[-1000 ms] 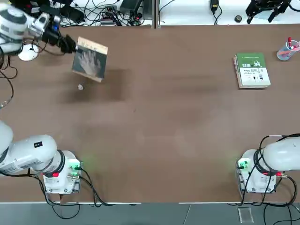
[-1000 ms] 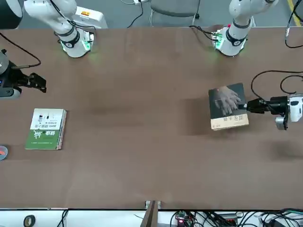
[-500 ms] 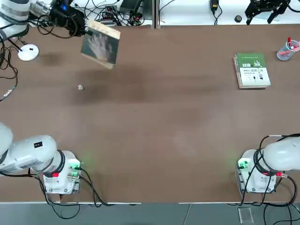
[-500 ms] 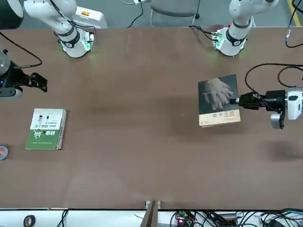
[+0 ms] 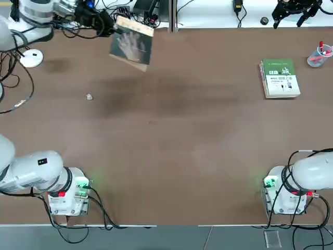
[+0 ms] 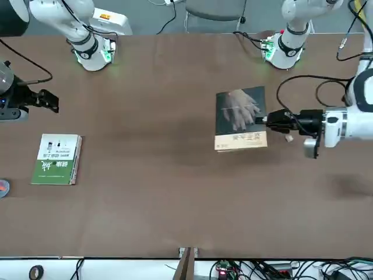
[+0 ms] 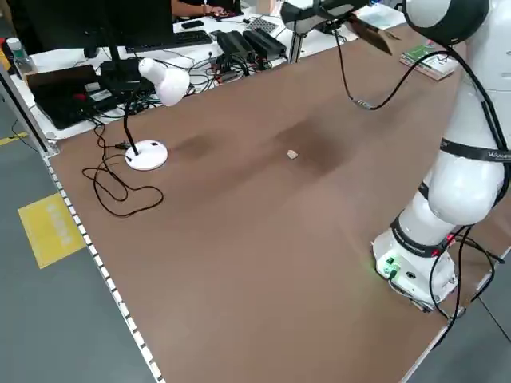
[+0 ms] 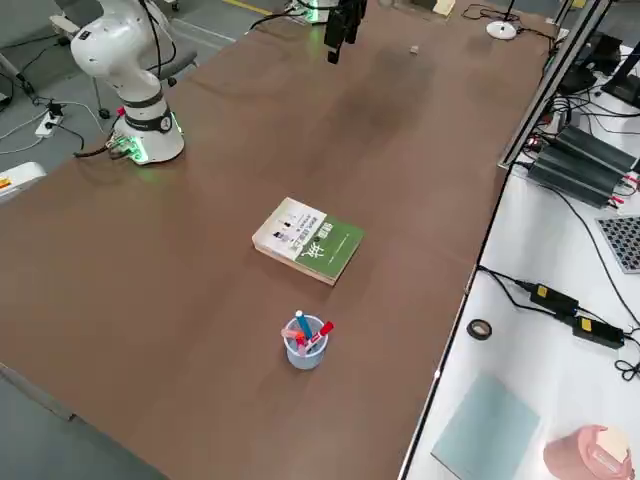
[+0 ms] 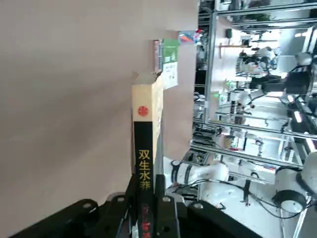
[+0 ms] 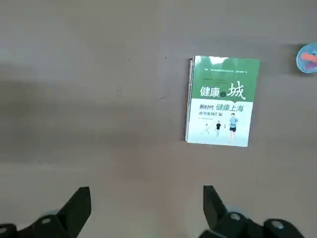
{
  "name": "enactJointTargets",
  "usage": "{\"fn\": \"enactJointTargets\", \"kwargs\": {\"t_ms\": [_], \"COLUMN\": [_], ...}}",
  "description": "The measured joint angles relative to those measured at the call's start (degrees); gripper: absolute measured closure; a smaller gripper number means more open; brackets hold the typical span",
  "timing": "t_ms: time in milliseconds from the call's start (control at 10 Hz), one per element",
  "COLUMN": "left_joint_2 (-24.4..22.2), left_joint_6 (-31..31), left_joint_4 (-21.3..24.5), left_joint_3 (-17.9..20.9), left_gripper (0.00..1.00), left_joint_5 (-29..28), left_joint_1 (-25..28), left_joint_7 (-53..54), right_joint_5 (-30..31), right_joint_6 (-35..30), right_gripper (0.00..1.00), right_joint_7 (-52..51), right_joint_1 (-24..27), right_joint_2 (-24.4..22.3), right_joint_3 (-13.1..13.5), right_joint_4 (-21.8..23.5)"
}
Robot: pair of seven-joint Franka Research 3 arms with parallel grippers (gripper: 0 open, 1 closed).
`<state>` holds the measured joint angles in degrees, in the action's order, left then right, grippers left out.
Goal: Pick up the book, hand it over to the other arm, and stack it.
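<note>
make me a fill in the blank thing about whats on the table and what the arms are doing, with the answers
The dark book is held by the ______ arm's gripper.
The right gripper has its jaws ______.
The book lying on the table has a green and ______ cover.
The pens on the table stand in a ______.

Missing words: left; open; white; cup

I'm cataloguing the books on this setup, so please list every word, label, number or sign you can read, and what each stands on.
"双生水莽", as best I can read it: spine of the dark book; red characters below unclear.
"健康" and "城": green-and-white book's cover, green part.
"新时代 健康上海": its white part.
Its smallest lines: too small to read.
</note>
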<state>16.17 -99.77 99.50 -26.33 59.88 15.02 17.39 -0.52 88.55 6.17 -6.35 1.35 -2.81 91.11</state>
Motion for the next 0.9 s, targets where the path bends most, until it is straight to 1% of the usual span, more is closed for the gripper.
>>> {"fn": "enactJointTargets", "kwargs": {"t_ms": [200,400,600,900], "left_joint_2": [0.78,1.0,1.3,3.2], "left_joint_6": [-4.01,-10.31,-16.33,-22.29], "left_joint_4": [-0.05,-0.13,-0.46,-2.34], "left_joint_3": [-0.3,-0.45,-0.51,-0.52], "left_gripper": [0.84,0.84,0.84,0.84], "left_joint_5": [3.43,6.12,8.95,10.5], "left_joint_1": [-4.13,-9.05,-13.8,-19.29], "left_joint_7": [-2.22,-4.62,-6.38,-7.87], "right_joint_5": [-1.75,-4.03,-9.23,-18.02], "right_joint_6": [-0.41,-0.6,-0.74,-0.75], "right_gripper": [0.0,0.0,0.0,0.0], "right_joint_7": [0.0,0.0,0.0,-1.88], "right_joint_1": [0.02,0.23,1.44,4.83], "right_joint_2": [0.0,0.02,0.07,0.17], "right_joint_3": [0.26,0.49,0.66,0.87], "right_joint_4": [0.04,0.13,0.51,1.94]}}
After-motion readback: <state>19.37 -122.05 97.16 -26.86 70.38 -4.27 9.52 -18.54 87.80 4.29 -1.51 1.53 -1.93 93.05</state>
